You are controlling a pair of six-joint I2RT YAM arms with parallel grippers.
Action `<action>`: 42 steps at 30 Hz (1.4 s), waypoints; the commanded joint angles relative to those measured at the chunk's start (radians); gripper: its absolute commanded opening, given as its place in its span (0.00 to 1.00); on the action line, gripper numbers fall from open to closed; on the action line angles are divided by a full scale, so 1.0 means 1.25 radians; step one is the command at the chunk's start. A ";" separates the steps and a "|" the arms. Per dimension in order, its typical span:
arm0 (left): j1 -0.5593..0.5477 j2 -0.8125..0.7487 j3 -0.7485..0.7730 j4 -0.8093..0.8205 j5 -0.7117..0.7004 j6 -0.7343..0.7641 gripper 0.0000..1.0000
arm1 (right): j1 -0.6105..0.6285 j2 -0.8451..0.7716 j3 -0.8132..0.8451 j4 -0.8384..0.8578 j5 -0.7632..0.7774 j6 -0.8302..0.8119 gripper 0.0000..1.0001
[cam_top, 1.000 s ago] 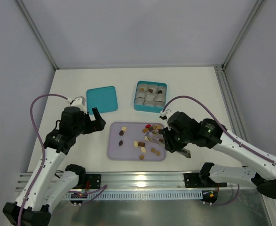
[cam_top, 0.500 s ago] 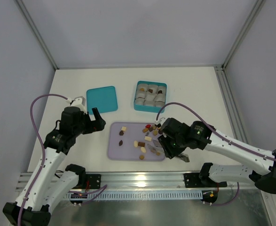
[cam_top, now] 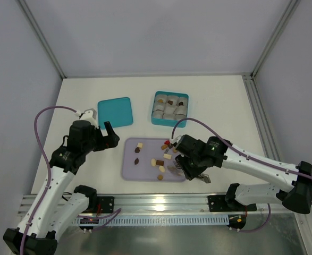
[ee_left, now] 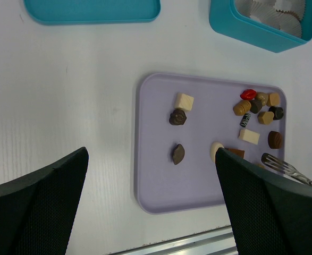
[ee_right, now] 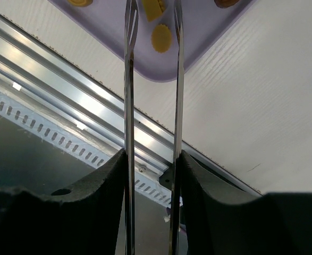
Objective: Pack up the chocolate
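Observation:
Several small chocolates (cam_top: 169, 147), dark brown, tan, cream and one red (ee_left: 247, 94), lie scattered on a lavender tray (cam_top: 130, 171). My right gripper (cam_top: 192, 167) is shut on metal tongs (ee_right: 128, 79). The tong tips stand apart over the tray's near right corner, straddling a tan chocolate (ee_right: 154, 8), with another tan one (ee_right: 161, 38) just beside them. The tongs also show in the left wrist view (ee_left: 283, 167). My left gripper (cam_top: 109, 136) is open and empty, hovering left of the tray (ee_left: 156, 186).
A teal box (cam_top: 169, 109) with grey-white paper cups, some holding chocolates, stands behind the tray. Its teal lid (cam_top: 115, 112) lies flat at the back left. The metal rail (ee_right: 81, 101) runs along the table's near edge, just past the tray corner.
My right gripper has moved down with the tongs, staying over the tray's near right part. The left arm has not moved.

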 commanded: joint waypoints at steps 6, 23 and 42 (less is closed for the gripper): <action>-0.003 -0.005 0.003 0.009 -0.008 -0.005 1.00 | 0.006 0.014 0.006 0.026 0.008 -0.017 0.36; -0.003 -0.007 0.003 0.009 -0.008 -0.005 1.00 | -0.056 0.053 0.200 0.006 0.044 -0.061 0.27; -0.001 -0.002 0.003 0.007 -0.008 -0.005 1.00 | -0.364 0.521 0.667 0.158 0.024 -0.136 0.25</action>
